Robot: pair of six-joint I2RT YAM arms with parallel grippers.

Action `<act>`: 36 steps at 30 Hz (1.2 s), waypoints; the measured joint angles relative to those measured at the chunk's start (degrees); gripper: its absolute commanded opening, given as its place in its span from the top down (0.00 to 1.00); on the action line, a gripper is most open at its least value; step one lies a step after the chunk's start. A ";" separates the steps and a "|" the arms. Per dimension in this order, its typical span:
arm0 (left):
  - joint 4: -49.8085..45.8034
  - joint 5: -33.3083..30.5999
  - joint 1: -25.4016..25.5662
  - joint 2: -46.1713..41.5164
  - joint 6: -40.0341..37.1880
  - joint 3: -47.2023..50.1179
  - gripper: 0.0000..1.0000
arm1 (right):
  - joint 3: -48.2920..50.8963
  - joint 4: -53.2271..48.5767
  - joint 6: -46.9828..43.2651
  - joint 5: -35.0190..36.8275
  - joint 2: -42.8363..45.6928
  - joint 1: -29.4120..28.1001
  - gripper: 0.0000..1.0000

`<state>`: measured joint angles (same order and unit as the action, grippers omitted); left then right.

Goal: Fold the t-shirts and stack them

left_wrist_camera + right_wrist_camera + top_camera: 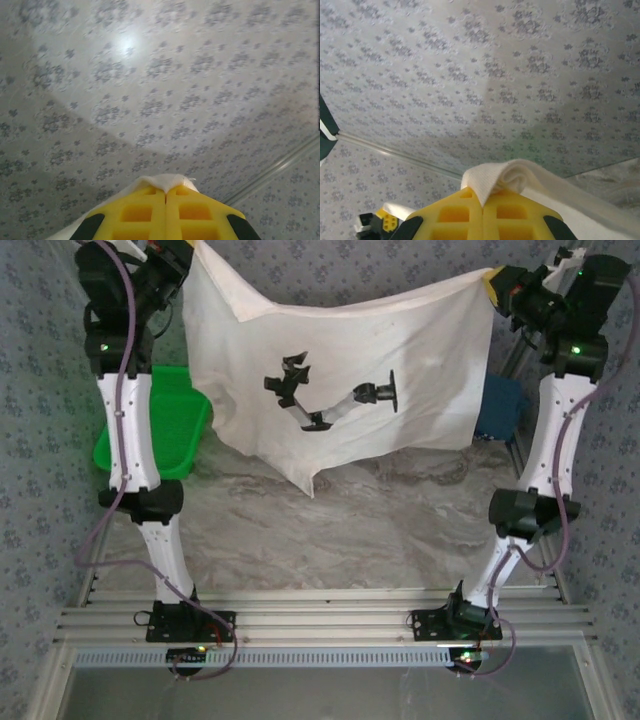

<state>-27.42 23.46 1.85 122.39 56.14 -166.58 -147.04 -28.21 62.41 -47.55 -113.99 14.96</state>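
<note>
The left gripper and the right gripper each pinch a top corner of the white shirt. It hangs stretched between them.

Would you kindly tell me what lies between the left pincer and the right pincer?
The cream-white t-shirt hangs spread between the left pincer and the right pincer, as the top external view shows.

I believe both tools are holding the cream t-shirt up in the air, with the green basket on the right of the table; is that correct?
Not quite: the green basket sits on the left, not the right, as the top external view shows. The left tool and right tool do hold the cream t-shirt up in the air.
</note>
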 measured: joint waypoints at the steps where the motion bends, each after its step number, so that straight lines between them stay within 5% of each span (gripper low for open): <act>1: 0.92 -0.02 -0.15 1.11 0.98 0.00 1.00 | -1.75 0.55 0.79 -0.04 -2.14 0.00 1.00; 8: 6.60 -0.04 -1.97 3.80 5.20 0.00 1.00 | -6.49 5.51 6.71 -0.13 -11.80 0.28 1.00; 16: 13.51 0.94 -5.88 3.54 7.87 -0.11 1.00 | -9.60 15.56 12.70 -0.37 -12.07 3.98 1.00; 22: 8.15 2.34 -6.95 0.59 2.62 -0.11 1.00 | -8.11 13.11 8.70 -2.91 -10.01 5.46 1.00; 30: -18.80 -3.26 -4.85 -9.25 -17.03 0.74 1.00 | 39.67 3.61 -9.49 -5.77 15.76 6.54 1.00; 36: -13.97 -5.09 3.82 -25.73 -21.59 35.65 0.96 | 61.46 0.17 -19.41 -7.19 23.89 3.78 1.00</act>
<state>-41.39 18.37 5.67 96.66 34.54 -130.93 -85.58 -28.03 43.00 -54.74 -90.11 18.74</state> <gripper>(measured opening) 0.042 0.063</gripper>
